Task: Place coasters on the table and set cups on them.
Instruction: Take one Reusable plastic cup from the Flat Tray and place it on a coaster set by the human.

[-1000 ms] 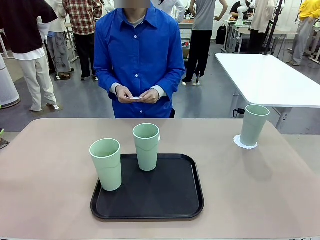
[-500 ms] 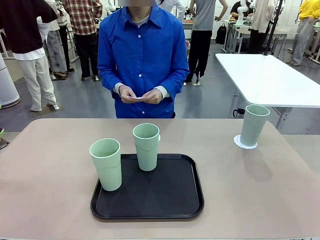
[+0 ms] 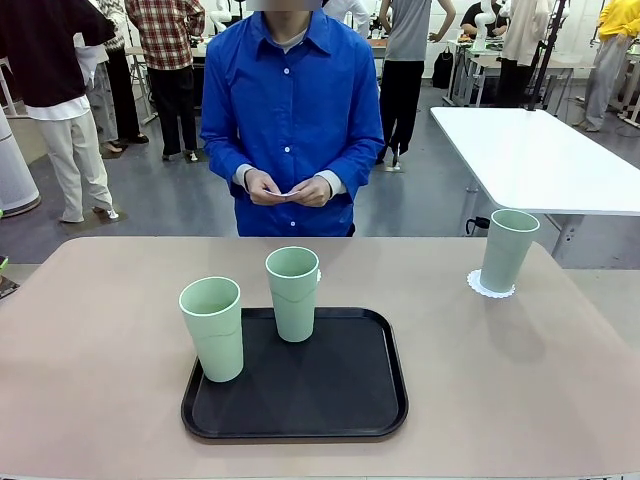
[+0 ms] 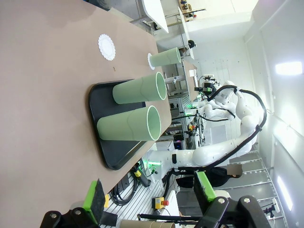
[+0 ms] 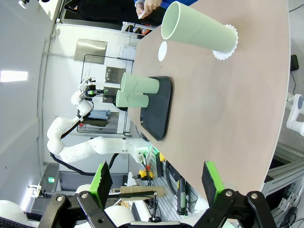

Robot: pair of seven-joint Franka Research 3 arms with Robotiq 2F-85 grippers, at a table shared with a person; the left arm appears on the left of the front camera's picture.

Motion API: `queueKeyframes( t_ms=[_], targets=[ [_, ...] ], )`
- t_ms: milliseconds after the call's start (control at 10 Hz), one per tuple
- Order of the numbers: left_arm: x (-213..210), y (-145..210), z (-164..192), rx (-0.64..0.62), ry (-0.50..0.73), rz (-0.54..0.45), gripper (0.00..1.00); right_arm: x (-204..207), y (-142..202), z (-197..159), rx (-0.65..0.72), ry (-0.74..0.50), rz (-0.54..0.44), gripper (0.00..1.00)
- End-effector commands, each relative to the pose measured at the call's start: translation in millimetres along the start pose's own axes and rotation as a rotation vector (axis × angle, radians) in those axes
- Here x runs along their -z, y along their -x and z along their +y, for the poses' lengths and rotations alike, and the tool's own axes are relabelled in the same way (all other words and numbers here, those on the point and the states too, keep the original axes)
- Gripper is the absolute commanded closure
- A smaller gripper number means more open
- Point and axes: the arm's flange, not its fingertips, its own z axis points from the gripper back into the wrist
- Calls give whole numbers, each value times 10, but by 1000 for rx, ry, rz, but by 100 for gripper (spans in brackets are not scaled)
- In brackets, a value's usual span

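I had one of three done: right cup (image 3: 508, 250) sat on its coaster (image 3: 490, 288) at 2 o'clock from the tray (image 3: 350, 395), bare coaster (image 4: 107, 46) lay at 12, left cup (image 3: 212, 328) and middle cup (image 3: 292, 293) not yet off the tray, my left gripper (image 4: 148, 183) and right gripper (image 5: 156, 171) spread wide, empty.

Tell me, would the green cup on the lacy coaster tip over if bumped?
Probably: the cup is tall and narrower at its base, so a bump near the rim could topple it. It looks empty and plastic, so likely light. The thin coaster beneath might slide.
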Motion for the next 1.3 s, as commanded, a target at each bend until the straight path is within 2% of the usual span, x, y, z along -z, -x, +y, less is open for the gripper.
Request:
queueKeyframes(
  t_ms=[0,100,200,400,500,700,800,1000,1200],
  targets=[
    [-6,11,-13,8,11,-3,0,0,0,0,0,0,0,0],
    [-6,11,-13,8,11,-3,0,112,-9,203,-131,38,93,0],
    [-6,11,-13,8,11,-3,0,255,-60,534,-232,129,153,0],
    [-6,11,-13,8,11,-3,0,530,-221,1519,-475,257,253,0],
    [-6,11,-13,8,11,-3,0,719,-346,1881,-534,304,282,0],
    [-6,11,-13,8,11,-3,0,1397,-408,2397,-678,430,421,0],
    [-6,11,-13,8,11,-3,0,1894,-369,2627,-755,501,479,0],
    [-6,11,-13,8,11,-3,0,2731,-295,2775,-881,594,565,0],
    [-6,11,-13,8,11,-3,0,3451,-307,2654,-998,641,651,0]
  ],
)
